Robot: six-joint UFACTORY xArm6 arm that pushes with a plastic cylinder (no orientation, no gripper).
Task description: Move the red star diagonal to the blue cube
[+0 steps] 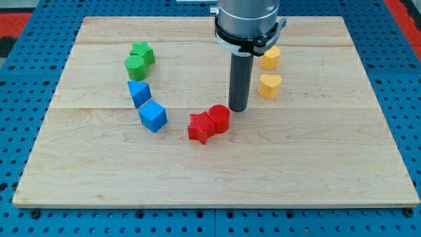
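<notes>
My tip sits just upper-right of the red plastic cylinder, which touches the red plastic star. Blue plastic cube lies to the star's left, apart. The tool is a plain rod, nothing pinched.

You're looking at a lab-type robot test bench, not a home or shop. Evidence: a blue perforated base plate with regular hole grid surrounds a pale wooden board laid flat as the work surface. A metal-collared robot arm comes down from the view's top. On the board sit small 3D-printed-looking plastic blocks in plain colours, e.g. a red star and blue cube. No household clutter shows.
</notes>
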